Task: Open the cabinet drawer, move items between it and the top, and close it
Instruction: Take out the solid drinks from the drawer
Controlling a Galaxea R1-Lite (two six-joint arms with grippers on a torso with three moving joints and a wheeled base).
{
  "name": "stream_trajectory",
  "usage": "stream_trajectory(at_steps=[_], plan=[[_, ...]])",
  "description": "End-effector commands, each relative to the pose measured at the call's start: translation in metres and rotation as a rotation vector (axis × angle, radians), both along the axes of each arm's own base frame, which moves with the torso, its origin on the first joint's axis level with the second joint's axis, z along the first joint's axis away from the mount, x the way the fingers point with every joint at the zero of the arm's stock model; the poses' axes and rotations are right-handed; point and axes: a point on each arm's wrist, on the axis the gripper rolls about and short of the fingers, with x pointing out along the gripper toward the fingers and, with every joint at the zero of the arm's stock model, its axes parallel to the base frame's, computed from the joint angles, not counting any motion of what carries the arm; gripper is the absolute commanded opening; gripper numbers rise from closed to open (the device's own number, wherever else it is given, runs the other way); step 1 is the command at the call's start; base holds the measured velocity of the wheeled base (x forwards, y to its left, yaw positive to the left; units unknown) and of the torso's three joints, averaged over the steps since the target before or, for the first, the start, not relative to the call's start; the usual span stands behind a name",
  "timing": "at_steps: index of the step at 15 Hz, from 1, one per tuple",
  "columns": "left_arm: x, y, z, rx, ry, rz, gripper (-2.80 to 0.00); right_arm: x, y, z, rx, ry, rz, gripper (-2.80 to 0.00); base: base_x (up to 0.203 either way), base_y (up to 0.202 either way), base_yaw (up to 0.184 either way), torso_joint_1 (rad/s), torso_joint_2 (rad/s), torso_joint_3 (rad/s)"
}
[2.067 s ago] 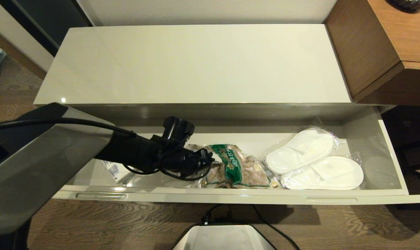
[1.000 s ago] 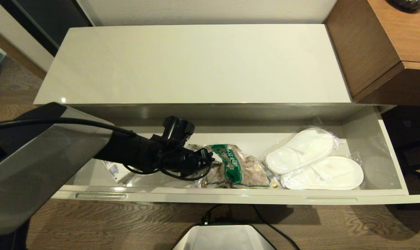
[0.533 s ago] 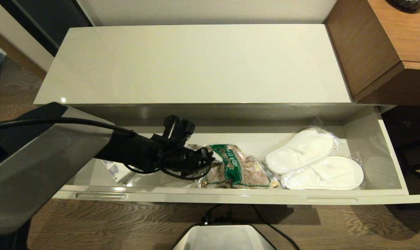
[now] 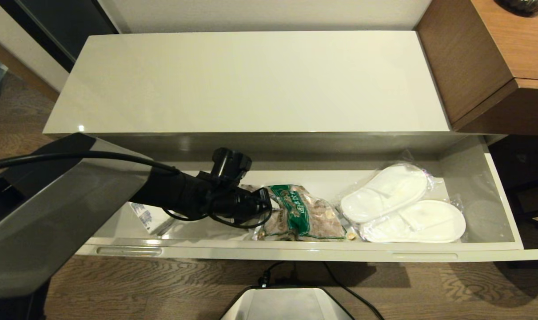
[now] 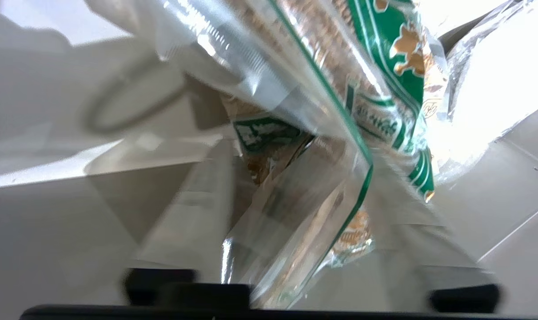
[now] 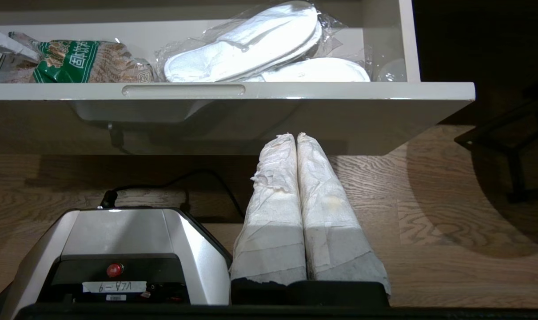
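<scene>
Left pincer (image 4: 263, 205) has just narrowed from wide open onto the bag's (image 4: 302, 213) clear end — grip unconfirmed. Bag lies mid-drawer (image 4: 269, 254); lift to the top (image 4: 251, 80) likely next.

Bag (image 4: 302, 213) in drawer (image 4: 295, 253), left of slippers (image 4: 402, 209)

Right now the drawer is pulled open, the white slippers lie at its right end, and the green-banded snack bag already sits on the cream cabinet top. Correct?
Not quite. The snack bag lies inside the open drawer, left of the wrapped white slippers, with the left gripper at its end. The head view shows the cabinet top bare. The rest stands.
</scene>
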Motion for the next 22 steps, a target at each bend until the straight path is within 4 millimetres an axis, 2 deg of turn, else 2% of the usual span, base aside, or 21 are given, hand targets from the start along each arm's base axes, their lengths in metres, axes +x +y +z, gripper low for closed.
stream_trajectory(at_steps=[1, 9, 17, 19, 22], plan=[[0.002, -0.001, -0.004, 0.000, 0.007, 0.001, -2.80, -0.001, 0.000, -0.001, 0.000, -0.010, 0.000, -2.80, 0.000, 0.000, 0.000, 0.000, 0.00, 0.000], [0.009, -0.004, -0.018, 0.039, 0.009, 0.039, -2.80, -0.001, 0.000, -0.001, -0.001, -0.010, 0.000, -2.80, 0.000, 0.000, 0.000, 0.000, 0.00, 0.000], [0.008, -0.004, -0.017, 0.041, 0.010, 0.035, -2.80, -0.001, 0.000, -0.001, 0.000, -0.010, 0.000, -2.80, 0.000, 0.000, 0.000, 0.000, 0.00, 0.000], [0.006, -0.003, -0.012, 0.036, 0.005, 0.034, -2.80, -0.001, 0.000, -0.001, 0.000, -0.010, 0.000, -2.80, 0.000, 0.000, 0.000, 0.000, 0.00, 0.000], [-0.011, 0.006, 0.032, -0.002, -0.052, 0.031, -2.80, -0.001, 0.000, -0.001, 0.000, -0.010, 0.000, -2.80, 0.000, 0.000, 0.000, 0.000, 0.00, 0.000]])
